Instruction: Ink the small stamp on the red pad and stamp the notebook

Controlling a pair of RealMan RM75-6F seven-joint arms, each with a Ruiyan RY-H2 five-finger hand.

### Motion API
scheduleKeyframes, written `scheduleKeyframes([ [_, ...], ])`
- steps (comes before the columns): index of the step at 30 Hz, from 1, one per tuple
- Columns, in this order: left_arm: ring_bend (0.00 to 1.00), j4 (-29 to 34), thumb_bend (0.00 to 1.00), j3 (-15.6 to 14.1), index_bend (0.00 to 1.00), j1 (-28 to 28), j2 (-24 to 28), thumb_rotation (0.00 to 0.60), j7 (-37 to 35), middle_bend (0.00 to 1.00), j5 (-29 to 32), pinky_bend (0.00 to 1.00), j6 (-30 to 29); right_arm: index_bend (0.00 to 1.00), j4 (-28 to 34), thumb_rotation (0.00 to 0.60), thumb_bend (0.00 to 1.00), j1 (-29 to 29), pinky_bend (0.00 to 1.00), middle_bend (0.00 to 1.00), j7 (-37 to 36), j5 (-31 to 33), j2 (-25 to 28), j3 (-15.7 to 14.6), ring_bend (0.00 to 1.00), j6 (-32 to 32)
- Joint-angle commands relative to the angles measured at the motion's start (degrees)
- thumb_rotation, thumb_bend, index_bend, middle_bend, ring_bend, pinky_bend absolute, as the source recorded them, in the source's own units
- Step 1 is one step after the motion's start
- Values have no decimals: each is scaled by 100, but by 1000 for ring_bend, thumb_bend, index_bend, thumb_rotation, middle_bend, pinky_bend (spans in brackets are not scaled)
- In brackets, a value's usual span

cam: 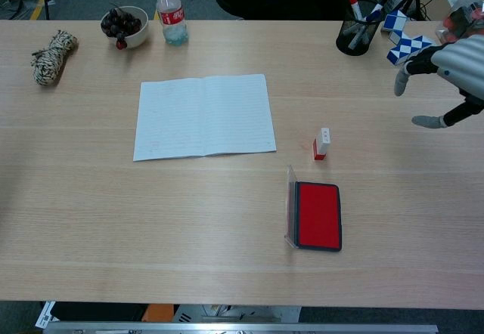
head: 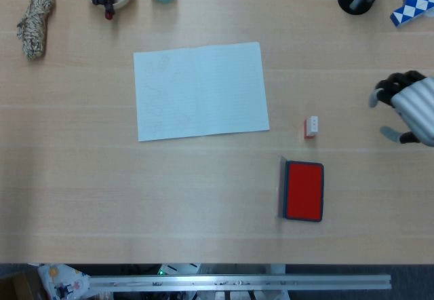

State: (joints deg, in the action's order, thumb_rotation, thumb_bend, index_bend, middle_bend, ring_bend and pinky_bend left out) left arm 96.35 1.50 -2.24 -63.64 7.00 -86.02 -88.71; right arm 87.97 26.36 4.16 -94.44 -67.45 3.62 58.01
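Note:
The small white and red stamp (head: 311, 127) (cam: 321, 143) lies on the table right of the open notebook (head: 201, 90) (cam: 204, 115). Just in front of it sits the red ink pad (head: 304, 191) (cam: 318, 215), lid standing open on its left side. My right hand (head: 407, 107) (cam: 448, 68) hovers at the right edge, well to the right of the stamp, fingers spread and holding nothing. My left hand is not visible in either view.
Along the far edge stand a rope bundle (cam: 51, 56), a bowl of dark fruit (cam: 124, 25), a plastic bottle (cam: 170, 10), a black pen cup (cam: 355, 34) and a blue-white snake puzzle (cam: 407, 43).

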Motion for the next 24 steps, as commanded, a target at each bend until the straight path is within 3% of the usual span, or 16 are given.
scheduleKeyframes([
  [1,207,3,193,-3,184,35,24,600,-45,138,11,169,-33,443,-319,600,194,327,332,403,104,-88,-405,-7,263,-316],
  [24,207,-14,193,-23,184,92,64,600,-33,136,96,169,49,446,-1521,600,195,1124,331,388,418,-310,-1502,-291,258,-631],
])
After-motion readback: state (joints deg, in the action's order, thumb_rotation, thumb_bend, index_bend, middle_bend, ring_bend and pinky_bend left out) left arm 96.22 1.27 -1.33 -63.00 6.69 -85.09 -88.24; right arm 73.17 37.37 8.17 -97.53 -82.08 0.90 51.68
